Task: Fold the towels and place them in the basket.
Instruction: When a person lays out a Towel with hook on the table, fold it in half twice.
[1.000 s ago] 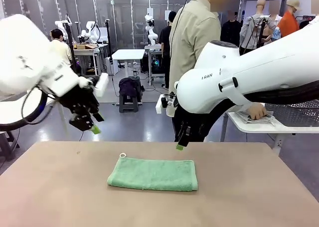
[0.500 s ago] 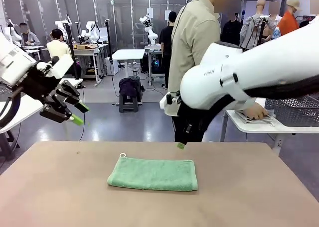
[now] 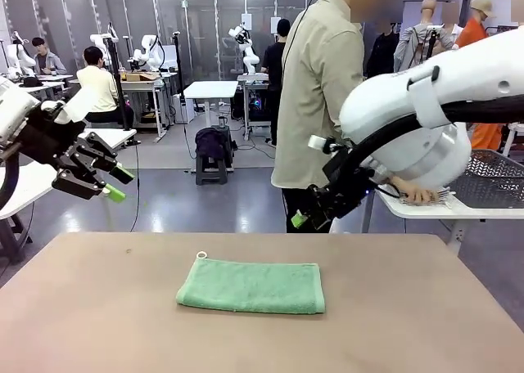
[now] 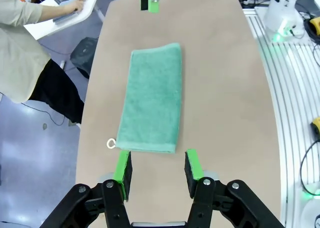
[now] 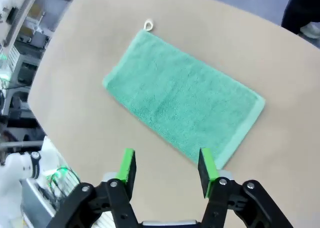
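One mint-green towel [image 3: 251,286] lies folded flat in the middle of the brown table [image 3: 98,324], its small loop at the far left corner. My left gripper [image 3: 119,185] hangs open in the air beyond the table's left far corner, holding nothing. In the left wrist view the towel [image 4: 152,99] lies ahead of the open left gripper [image 4: 157,170]. My right gripper [image 3: 301,219] is open above the table, near the towel's right end. From the right wrist view the towel [image 5: 182,98] sits below the empty right gripper [image 5: 167,168]. The dark mesh basket [image 3: 491,177] stands on a white side table at the right.
A person [image 3: 319,103] stands at the far side, one hand [image 3: 413,195] resting on grey folded cloths [image 3: 426,197] on the white side table [image 3: 442,211] beside the basket. My right arm's bulky white body [image 3: 417,119] hangs over the table's far right.
Both arms have drawn away from the towel: the left gripper swung out to the left and up, the right arm's body pulled back to the right. The towel has not moved.
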### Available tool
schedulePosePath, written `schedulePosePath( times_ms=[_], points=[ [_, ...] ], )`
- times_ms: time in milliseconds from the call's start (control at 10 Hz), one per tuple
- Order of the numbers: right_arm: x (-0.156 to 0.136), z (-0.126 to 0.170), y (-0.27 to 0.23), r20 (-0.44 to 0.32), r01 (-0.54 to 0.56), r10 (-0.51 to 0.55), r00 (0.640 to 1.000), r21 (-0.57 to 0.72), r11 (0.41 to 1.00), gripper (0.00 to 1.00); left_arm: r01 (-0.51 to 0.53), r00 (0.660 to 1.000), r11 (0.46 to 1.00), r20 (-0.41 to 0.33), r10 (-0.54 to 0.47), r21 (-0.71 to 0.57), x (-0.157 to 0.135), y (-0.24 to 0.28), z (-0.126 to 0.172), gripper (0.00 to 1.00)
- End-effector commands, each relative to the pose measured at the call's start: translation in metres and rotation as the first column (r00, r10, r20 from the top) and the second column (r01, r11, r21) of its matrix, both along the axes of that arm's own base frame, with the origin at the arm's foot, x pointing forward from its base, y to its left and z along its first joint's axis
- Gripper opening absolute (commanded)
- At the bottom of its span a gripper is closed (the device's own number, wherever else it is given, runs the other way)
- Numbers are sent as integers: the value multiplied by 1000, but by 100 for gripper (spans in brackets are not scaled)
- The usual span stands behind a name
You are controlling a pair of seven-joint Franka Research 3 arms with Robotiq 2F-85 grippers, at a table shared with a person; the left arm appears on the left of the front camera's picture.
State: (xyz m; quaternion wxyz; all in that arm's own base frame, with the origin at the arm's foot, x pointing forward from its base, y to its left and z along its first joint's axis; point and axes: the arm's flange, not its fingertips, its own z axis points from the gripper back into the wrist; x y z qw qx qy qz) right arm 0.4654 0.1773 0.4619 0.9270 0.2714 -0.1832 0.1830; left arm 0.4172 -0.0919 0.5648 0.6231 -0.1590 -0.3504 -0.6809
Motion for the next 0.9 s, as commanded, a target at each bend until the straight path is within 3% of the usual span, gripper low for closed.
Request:
schedulePosePath(
  times_ms=[0, 100, 200, 300, 700, 800],
  points=[
    [-11, -25, 2, -25, 216, -214, 976, 97, 972, 64, 25, 1000, 999, 3, -25, -33, -2, 4, -6, 56],
    [-6, -38, -2, -84, 295, -286, 954, 130, 947, 64, 23, 1000, 999, 1, -23, -39, -1, 6, -6, 56],
    [-5, -12, -7, -36, 112, -111, 993, 51, 992, 64, 41, 999, 999, -1, -41, -34, -2, 8, -7, 56],
    [-5, -12, -7, -36, 112, -111, 993, 51, 992, 64, -6, 1000, 1000, -5, 6, -9, 1, 4, -2, 56],
    [-5, -13, -5, -42, 138, -136, 990, 54, 989, 64, -6, 1000, 1000, -5, 6, -9, 1, 4, -2, 56],
    [-2, -18, 1, -173, 271, -249, 953, 118, 955, 64, -5, 1000, 1000, -4, 5, -2, 0, 5, -2, 56]
  ],
)
